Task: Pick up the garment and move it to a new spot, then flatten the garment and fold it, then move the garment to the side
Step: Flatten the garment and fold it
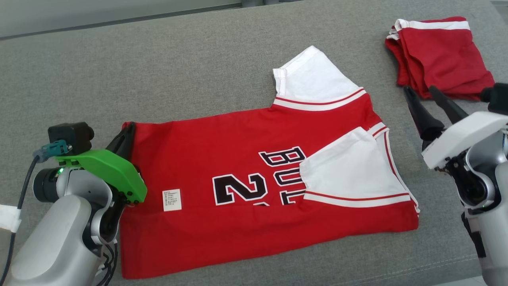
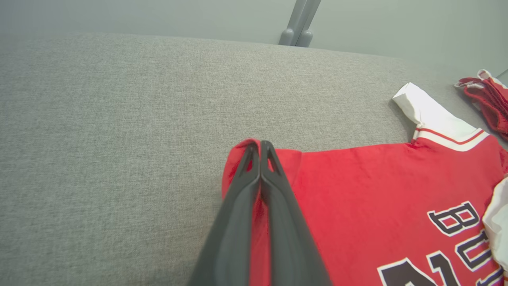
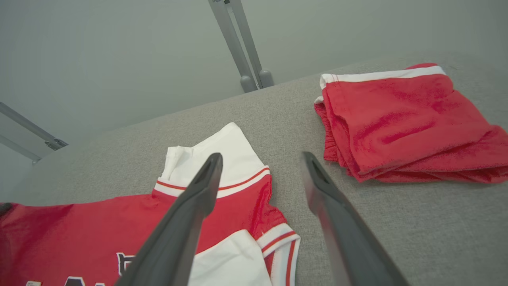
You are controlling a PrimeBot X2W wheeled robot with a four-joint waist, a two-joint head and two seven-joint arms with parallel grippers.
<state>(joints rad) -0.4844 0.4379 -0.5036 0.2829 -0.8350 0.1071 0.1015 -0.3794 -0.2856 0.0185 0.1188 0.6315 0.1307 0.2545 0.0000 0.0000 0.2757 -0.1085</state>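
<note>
The left end effector (image 2: pixel 260 146) is fully closed, and its two dark fingers pinch the far left corner of the garment (image 1: pixel 222 159), a red jersey with white sleeves. The garment lies spread on the middle of the grey fabric surface (image 1: pixel 198 59), with its near edge folded over and a small white label (image 1: pixel 172 200) showing near the left end effector. The near sleeve is folded onto the black lettering (only part of it can be read). The right end effector (image 1: pixel 420 90) is wide open and holds nothing. It hovers just beside the garment's right edge, near a folded red piece with white trim (image 1: pixel 436 55). Behind the surface are a pale wall and a grey metal post (image 3: pixel 238 43).
</note>
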